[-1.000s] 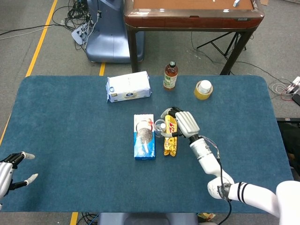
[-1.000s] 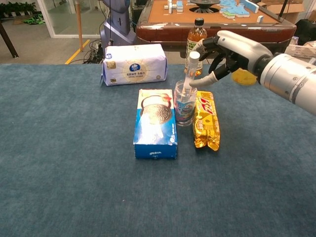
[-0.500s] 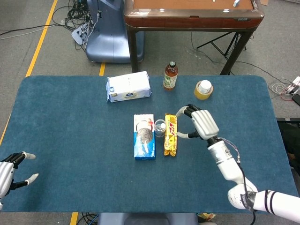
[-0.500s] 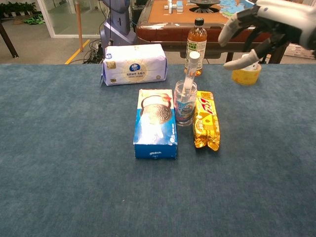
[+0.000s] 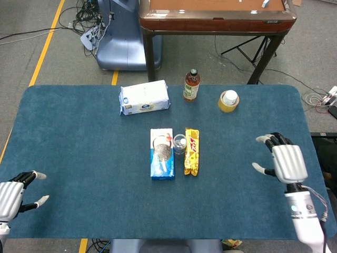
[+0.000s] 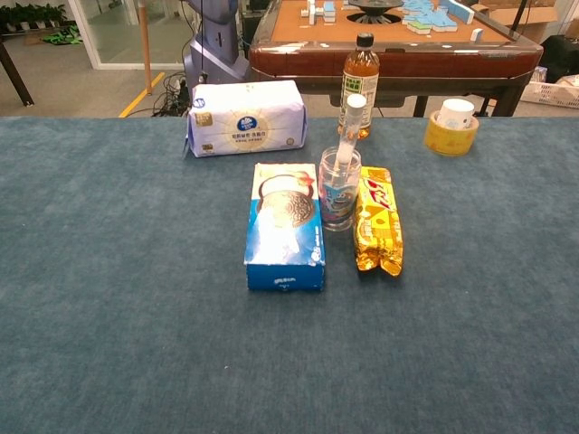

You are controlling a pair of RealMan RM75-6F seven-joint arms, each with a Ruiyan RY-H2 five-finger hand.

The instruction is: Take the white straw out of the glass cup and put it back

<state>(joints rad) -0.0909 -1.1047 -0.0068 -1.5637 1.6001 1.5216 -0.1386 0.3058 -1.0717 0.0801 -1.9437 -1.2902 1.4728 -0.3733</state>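
Blue-covered desk (image 6: pixel 109 298) seen from the head and chest cameras. At the centre stands the glass cup (image 6: pixel 340 190), upright, with the white straw (image 6: pixel 347 127) inside it, leaning so that its top points toward the far right. The cup sits between a blue biscuit box (image 6: pixel 285 226) on its left and a gold snack packet (image 6: pixel 378 220) on its right, just beside both. Farther back lie a white tissue pack (image 6: pixel 244 117) at left, a brown drink bottle (image 6: pixel 360 65) behind the cup, and a yellow tape roll (image 6: pixel 451 131) at right holding a small white container. The right hand (image 5: pixel 287 162) hovers over the near right part of the desk, fingers spread wide, holding nothing, well apart from the cup. The left hand (image 5: pixel 13 192) hovers at the near left edge, fingers likewise apart and empty.
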